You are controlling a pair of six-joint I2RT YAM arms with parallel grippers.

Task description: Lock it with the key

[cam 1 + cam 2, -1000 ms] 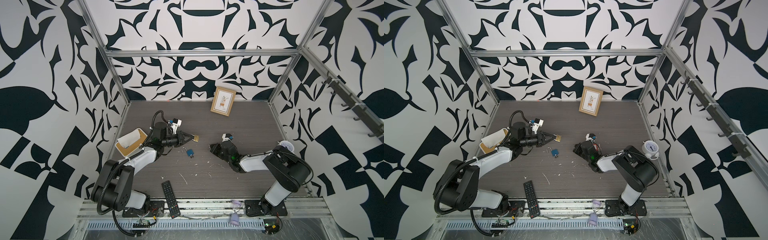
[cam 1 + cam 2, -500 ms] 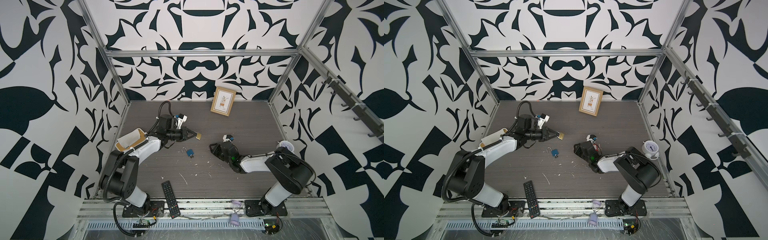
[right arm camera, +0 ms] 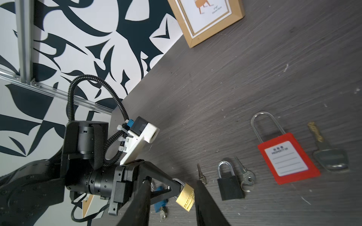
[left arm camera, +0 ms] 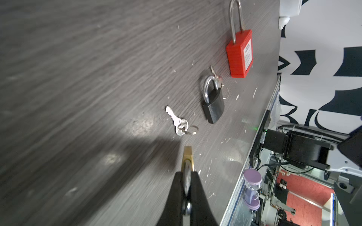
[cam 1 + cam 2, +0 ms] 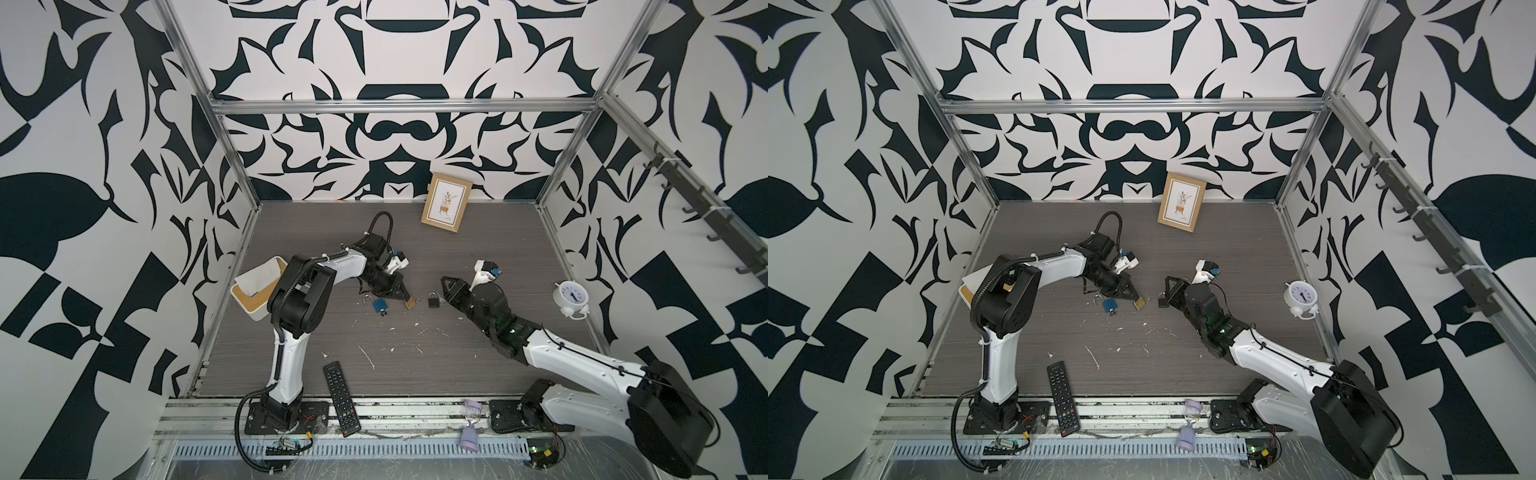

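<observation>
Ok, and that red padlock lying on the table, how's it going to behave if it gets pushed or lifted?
The red padlock lies flat on its boxy body, so it'd likely slide rather than roll. The body looks plastic, so probably light. Lifted by its long thin shackle, it may swing.

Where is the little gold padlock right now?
In both top views the small brass padlock is pinched in the left gripper, between the blue padlock and the black padlock on the grey table.
</observation>
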